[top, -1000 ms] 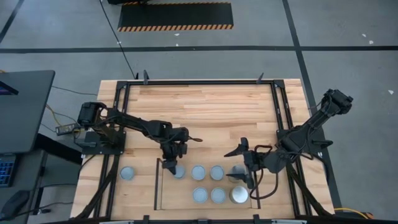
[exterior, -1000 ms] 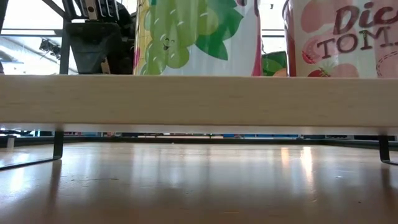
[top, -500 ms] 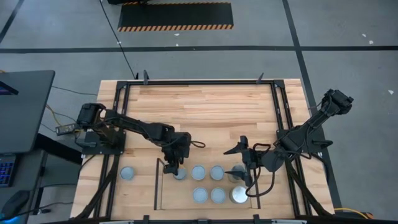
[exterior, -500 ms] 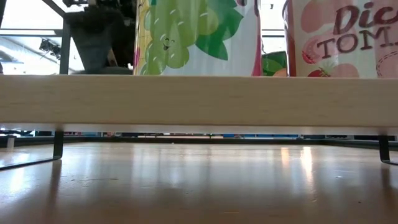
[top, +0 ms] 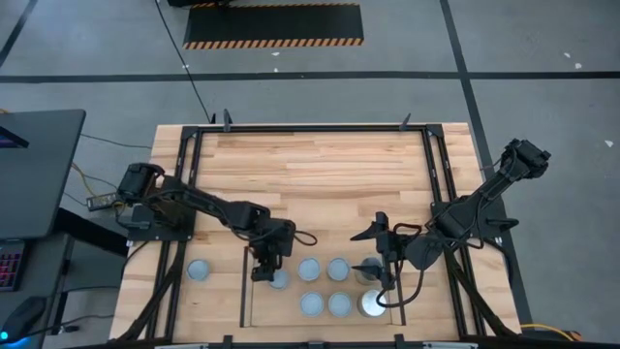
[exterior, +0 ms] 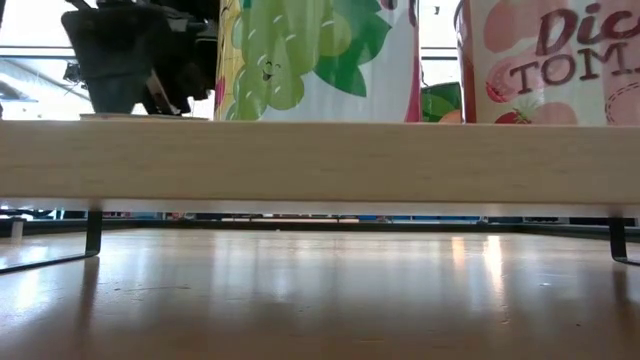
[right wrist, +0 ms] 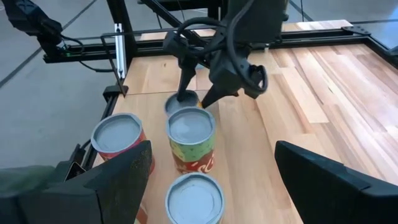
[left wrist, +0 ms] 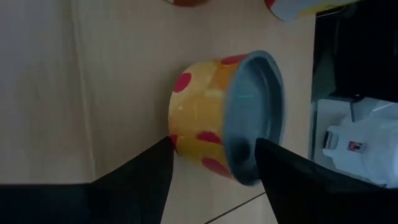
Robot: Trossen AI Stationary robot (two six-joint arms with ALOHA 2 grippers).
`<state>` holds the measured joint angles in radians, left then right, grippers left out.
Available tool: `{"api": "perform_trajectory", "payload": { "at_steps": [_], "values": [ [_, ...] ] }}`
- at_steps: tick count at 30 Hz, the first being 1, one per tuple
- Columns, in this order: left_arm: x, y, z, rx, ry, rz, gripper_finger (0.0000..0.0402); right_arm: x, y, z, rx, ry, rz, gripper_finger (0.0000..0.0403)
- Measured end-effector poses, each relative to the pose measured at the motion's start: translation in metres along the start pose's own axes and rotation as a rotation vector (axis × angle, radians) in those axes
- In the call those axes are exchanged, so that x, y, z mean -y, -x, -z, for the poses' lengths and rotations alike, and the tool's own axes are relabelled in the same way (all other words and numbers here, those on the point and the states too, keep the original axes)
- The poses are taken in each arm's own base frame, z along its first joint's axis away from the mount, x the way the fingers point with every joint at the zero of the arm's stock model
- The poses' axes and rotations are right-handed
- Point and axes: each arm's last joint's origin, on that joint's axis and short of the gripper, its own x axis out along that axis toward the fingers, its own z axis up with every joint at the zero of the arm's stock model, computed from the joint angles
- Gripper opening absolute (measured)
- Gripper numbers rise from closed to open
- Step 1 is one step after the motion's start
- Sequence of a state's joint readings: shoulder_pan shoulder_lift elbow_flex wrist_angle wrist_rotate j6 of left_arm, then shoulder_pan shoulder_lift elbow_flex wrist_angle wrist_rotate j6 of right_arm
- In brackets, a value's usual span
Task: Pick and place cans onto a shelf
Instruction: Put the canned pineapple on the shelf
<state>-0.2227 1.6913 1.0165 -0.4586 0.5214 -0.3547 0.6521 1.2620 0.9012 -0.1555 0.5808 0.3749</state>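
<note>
My left gripper [top: 264,269] is part open at a yellow can with red dots [left wrist: 211,118] at the left end of the shelf's [top: 260,308] far row. It shows dark in the low view [exterior: 140,60]. My right gripper [top: 384,264] hangs open and empty over the shelf's right end, with cans below and ahead of it [right wrist: 212,149]. Six more cans stand on the shelf's wood on their bases: three in the far row [top: 309,269] and three in the near row [top: 340,304], one of them bright white [top: 372,303]. One can [top: 199,270] stands on the table left of the shelf. My left gripper has its two fingers at the yellow can, not gripping it. One finger is at the bottom edge of the side wall [left wrist: 175,138], the other over the top rim [left wrist: 252,149]. The fingers slant down from the table's far side. The can is upright; whether its base rests on the wood, I cannot tell.
The shelf's thin dark rails [top: 242,286] bound the bay left and right, and a black outer frame [top: 184,194] runs round the table. Near the low camera, a grape-label can [exterior: 320,60] and a tomato-label can [exterior: 550,60] stand on the shelf board [exterior: 320,160]. Bare wood lies at the table's far half.
My left gripper has gone toward the table's near edge and down, pushing the yellow can along. The can stays upright and now stands nearer the near edge, at the left end of the shelf.
</note>
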Motion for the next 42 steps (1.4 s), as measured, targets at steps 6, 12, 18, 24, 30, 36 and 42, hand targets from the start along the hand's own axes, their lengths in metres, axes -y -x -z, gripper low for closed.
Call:
{"api": "perform_trajectory", "payload": {
  "at_steps": [6,12,18,24,30,36,42],
  "values": [
    [-0.001,0.0,0.001,-0.002,0.007,-0.038,0.0231,0.0,0.0,0.0,0.0,0.0,0.0,0.0348],
    [-0.005,0.007,0.002,0.002,0.022,-0.052,0.0231,0.0,0.0,0.0,0.0,0.0,0.0,0.0348],
    [0.009,0.028,-0.008,0.027,0.008,-0.14,0.0231,0.0,0.0,0.001,-0.007,0.005,0.003,0.0348],
    [0.038,0.036,-0.019,0.104,-0.022,-0.226,0.0212,0.001,0.0,0.001,-0.013,0.01,0.006,0.0348],
    [0.057,0.025,-0.011,0.088,0.034,-0.207,0.0123,0.001,0.0,0.002,-0.02,0.019,0.008,0.0348],
    [0.069,0.013,-0.009,0.133,-0.014,-0.245,0.0013,0.001,0.0,0.002,-0.02,0.023,0.009,0.0348],
    [0.068,0.0,-0.009,0.129,-0.019,-0.276,0.0012,0.001,0.0,0.002,-0.019,0.015,0.008,0.0348]
  ]
}}
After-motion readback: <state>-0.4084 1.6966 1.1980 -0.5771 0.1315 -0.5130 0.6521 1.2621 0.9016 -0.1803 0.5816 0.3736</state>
